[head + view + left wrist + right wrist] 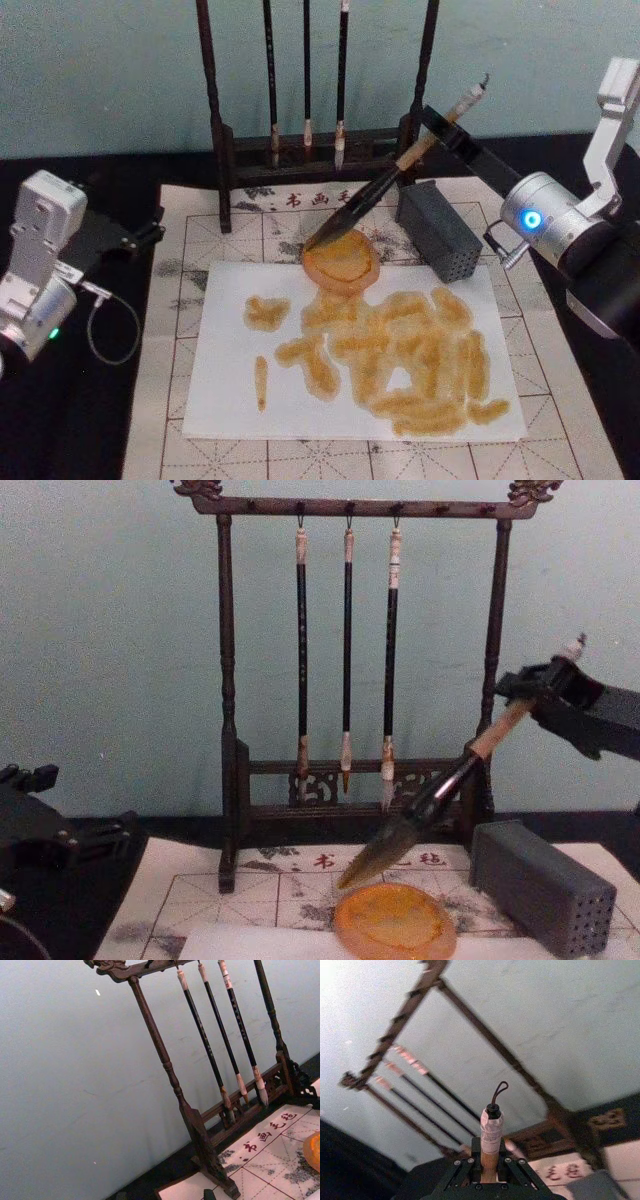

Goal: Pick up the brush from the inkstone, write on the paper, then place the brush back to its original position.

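The right gripper (437, 133) reaches in from the right edge of the head view toward the upper middle, its fingers (462, 1172) pinching the tan handle of the brush (390, 180) a little below its whitish, looped end. In the right wrist view that end rises straight up between the two black fingers. The brush slants down to the lower left, and its dark tuft points at the rear left rim of the inkstone (312, 268). In the chest view the tip hangs just over that rim, and whether it touches cannot be told. The inkstone sits at the centre of the head view on the top edge of the paper (230, 400), which fills the lower middle and carries many amber-brown strokes (400, 350). The paper lies on a mat (165, 400) with red grid lines. A grey perforated block (440, 232) lies just right of the inkstone, under the right gripper. Behind, at the top centre, a dark wooden stand (228, 680) holds three thin brushes (347, 650) hanging side by side. The left gripper (150, 233) rests idle at the left edge of the head view, beside the mat's upper left corner, and it is spread open
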